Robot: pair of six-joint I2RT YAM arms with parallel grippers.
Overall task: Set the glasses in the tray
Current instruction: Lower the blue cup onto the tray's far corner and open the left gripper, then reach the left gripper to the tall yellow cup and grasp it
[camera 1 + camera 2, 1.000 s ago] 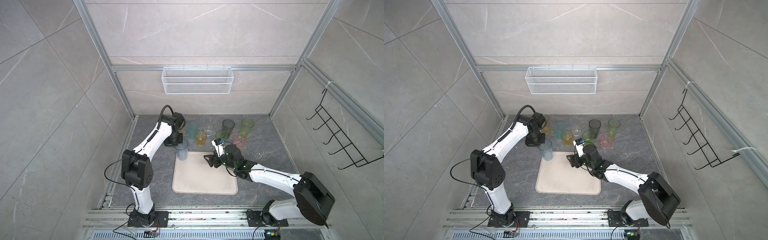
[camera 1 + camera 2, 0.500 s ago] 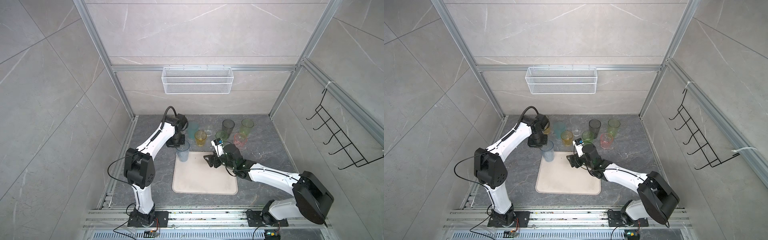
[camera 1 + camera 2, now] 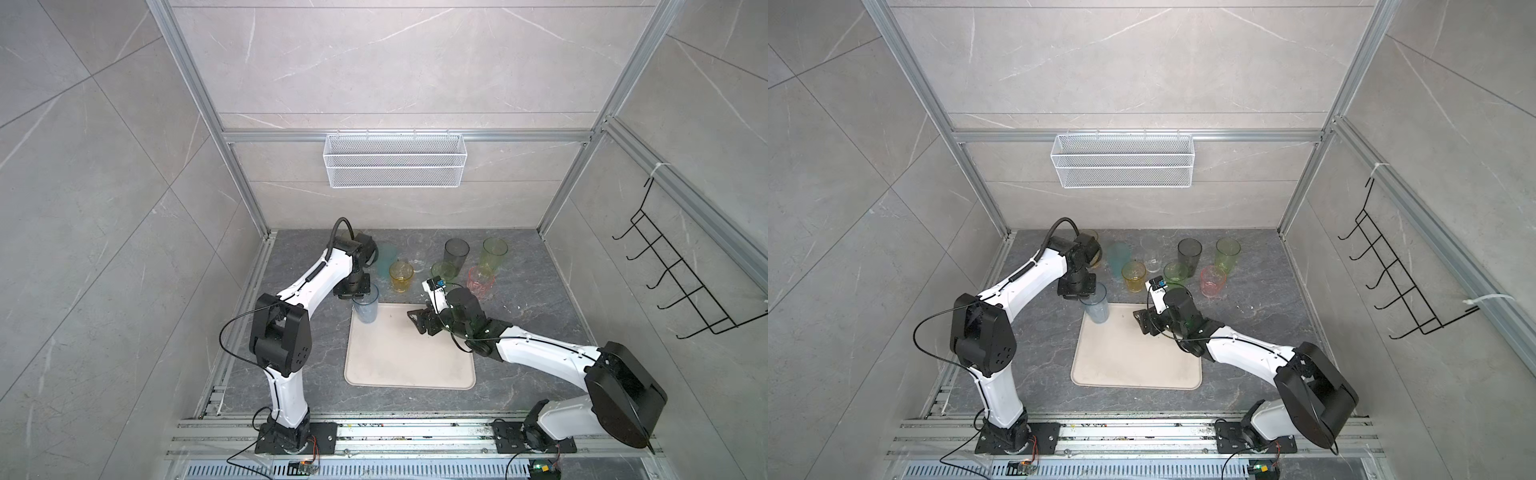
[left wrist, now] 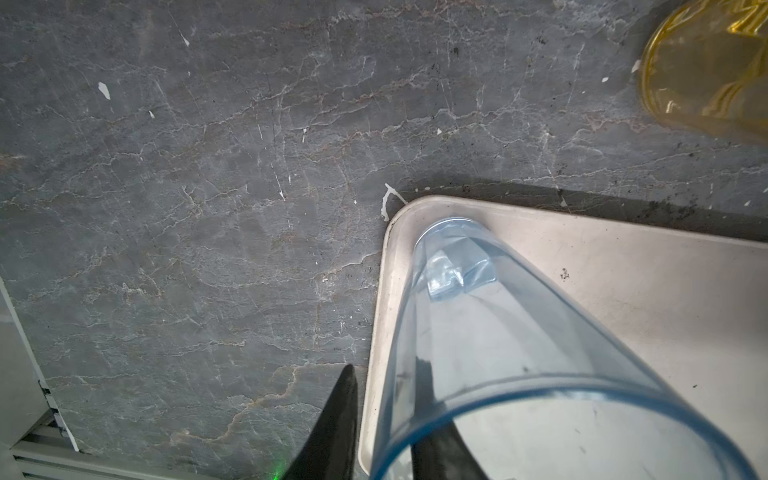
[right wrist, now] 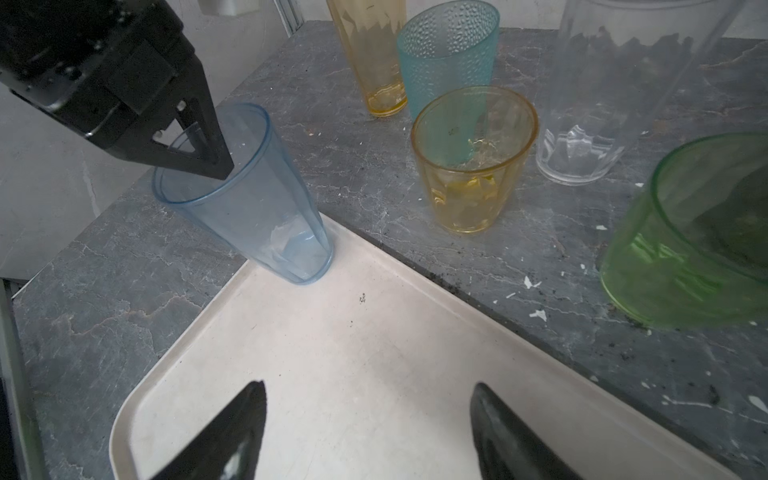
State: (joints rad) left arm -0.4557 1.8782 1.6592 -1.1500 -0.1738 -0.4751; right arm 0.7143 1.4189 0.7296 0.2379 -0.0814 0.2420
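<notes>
Left gripper (image 4: pixel 384 440) has moved the tall translucent blue tumbler (image 4: pixel 498 332) onto the flat cream tray's (image 5: pixel 316 332) far-left corner, jaws straddling its rim slightly parted, so first glass is in; right gripper (image 5: pixel 369 386) wide open, empty.

Glossy translucent blue tumbler (image 5: pixel 249 208); matt cream tray (image 5: pixel 374 374); veined grey tabletop (image 4: pixel 166 208).

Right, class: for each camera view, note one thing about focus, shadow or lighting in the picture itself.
Left wrist view: the blue glass balloons toward the lens, near rim soft; a dark shadow lines the tray edge. Right wrist view: the green glass and right gripper are blurred. Both top views: soft, even light; the clear glass nearly vanishes.
</notes>
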